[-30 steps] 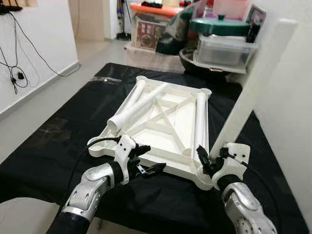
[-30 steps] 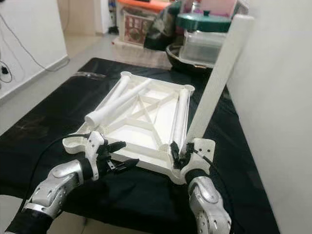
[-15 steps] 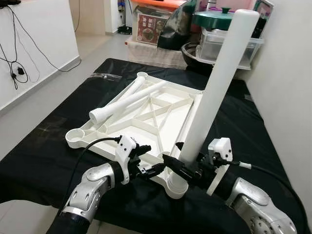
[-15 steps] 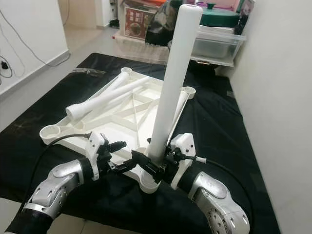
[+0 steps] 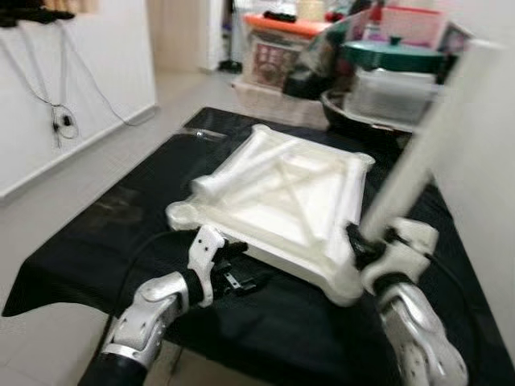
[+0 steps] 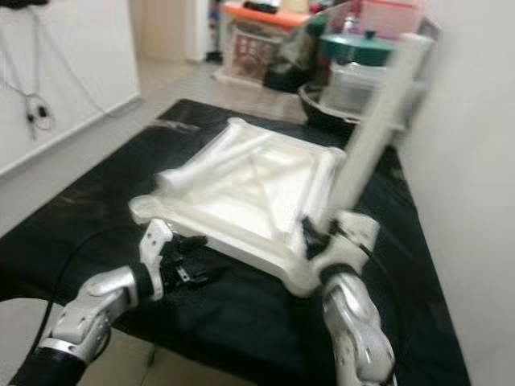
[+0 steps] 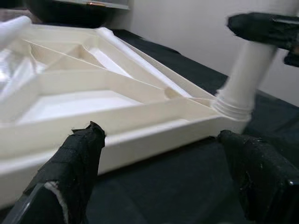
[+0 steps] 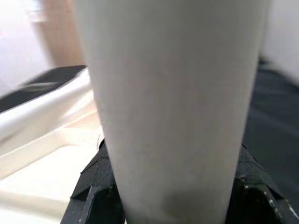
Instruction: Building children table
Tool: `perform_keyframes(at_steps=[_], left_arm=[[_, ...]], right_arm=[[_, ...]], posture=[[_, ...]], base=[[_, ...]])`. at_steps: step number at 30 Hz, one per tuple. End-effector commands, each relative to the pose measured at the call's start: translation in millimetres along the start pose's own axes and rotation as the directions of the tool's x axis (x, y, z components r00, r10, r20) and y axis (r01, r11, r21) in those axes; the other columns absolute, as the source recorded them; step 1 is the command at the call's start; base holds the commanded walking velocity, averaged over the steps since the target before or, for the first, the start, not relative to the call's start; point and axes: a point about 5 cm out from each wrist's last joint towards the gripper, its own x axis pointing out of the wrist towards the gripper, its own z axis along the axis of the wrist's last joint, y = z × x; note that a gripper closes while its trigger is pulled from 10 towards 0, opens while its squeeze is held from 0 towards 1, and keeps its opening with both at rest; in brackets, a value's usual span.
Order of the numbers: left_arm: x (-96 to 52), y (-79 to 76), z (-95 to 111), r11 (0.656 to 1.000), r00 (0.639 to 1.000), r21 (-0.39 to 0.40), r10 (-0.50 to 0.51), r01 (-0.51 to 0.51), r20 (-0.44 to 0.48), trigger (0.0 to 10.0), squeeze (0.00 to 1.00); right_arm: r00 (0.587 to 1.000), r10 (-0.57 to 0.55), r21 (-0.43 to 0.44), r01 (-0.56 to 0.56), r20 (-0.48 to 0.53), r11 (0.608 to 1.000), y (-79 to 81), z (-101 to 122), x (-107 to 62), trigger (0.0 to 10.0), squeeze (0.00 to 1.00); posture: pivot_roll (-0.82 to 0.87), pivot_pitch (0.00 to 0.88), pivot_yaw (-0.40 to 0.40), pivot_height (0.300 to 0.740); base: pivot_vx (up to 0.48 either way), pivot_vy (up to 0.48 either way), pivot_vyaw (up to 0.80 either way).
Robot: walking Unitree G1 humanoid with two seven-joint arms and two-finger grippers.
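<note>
Upside-down white plastic table top (image 5: 282,205), ribbed underside with diagonal braces and round corner sockets, lies on a matte black cloth-covered platform (image 5: 96,233), three loose smooth white tube legs (image 6: 211,159) resting in its frame. Right gripper (image 6: 315,240) is clamped around the base of a long white cylindrical leg (image 6: 372,121), which stands tilted at the near right corner socket with its threaded end at the rim; left gripper (image 7: 163,154) hovers just off the near edge, black padded fingers (image 7: 77,154) spread wide, holding nothing. Behind: white walls, pale floor, hanging black cables (image 5: 56,121), clear plastic bin with green lid (image 5: 390,76), contents unclear, and an orange-lidded box (image 5: 282,48); head views blurred.
</note>
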Motion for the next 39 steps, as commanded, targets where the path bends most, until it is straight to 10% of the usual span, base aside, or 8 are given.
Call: perform_keyframes(at_steps=[1,3,5,8,10,22,23,39], left_arm=[[4.1,-3.9,-3.0,1.0,1.0,0.009,-0.021,0.021,-0.018,10.0,0.0],[4.1,-3.9,-3.0,1.0,1.0,0.009,-0.021,0.021,-0.018,10.0,0.0],[4.7,-3.9,-3.4,1.0,1.0,0.005,-0.02,0.02,-0.017,10.0,0.0],[6.0,-5.1,-3.8,1.0,1.0,0.002,-0.025,0.025,-0.016,10.0,0.0],[6.3,-4.6,-3.4,1.0,1.0,0.003,-0.022,0.022,-0.012,10.0,0.0],[6.6,-4.7,-3.3,1.0,1.0,0.004,-0.014,0.014,-0.006,10.0,0.0],[6.7,-5.8,-3.8,1.0,1.0,0.003,-0.015,0.015,-0.006,10.0,0.0],[4.1,-3.9,-5.0,1.0,1.0,0.008,-0.016,0.016,-0.019,10.0,0.0]], right_arm=[[0.992,-0.086,-0.035,0.084,-0.092,0.996,-11.3,-16.2,-5.3,0.0,0.0],[0.992,-0.086,-0.035,0.084,-0.092,0.996,-11.3,-16.2,-5.3,0.0,0.0],[0.998,0.027,-0.022,-0.028,-0.062,0.999,3.4,-11.3,-3.9,10.0,0.0],[0.989,0.147,-0.001,-0.147,-0.017,0.989,17.6,-4.1,-3.3,10.0,1.0],[0.94,0.341,0.029,-0.341,0.002,0.94,33.4,6.1,-2.8,10.0,0.0],[0.554,0.831,0.016,-0.831,-0.052,0.555,48.8,24.1,-22.8,10.0,0.0],[0.536,0.841,0.002,-0.843,-0.076,0.537,49.8,15.6,-21.5,3.7,0.0],[0.992,-0.103,-0.043,0.1,-0.066,0.994,-28.7,-7.5,18.7,0.0,0.0]], posture=[[0.12,0.0,-0.106,0.74],[0.12,0.0,-0.106,0.74],[0.11,0.0,-0.099,0.74],[0.11,0.0,-0.102,0.74],[0.12,0.0,-0.109,0.74],[0.12,0.0,-0.114,0.74],[0.13,0.0,-0.125,0.74],[0.13,0.0,-0.113,0.74]], base=[[0.0,0.0,0.0],[0.0,0.0,0.0],[0.0,0.0,0.0],[0.0,0.0,0.0],[0.0,0.0,0.0],[0.0,0.0,0.0],[0.0,0.0,0.0],[0.0,0.0,0.0]])
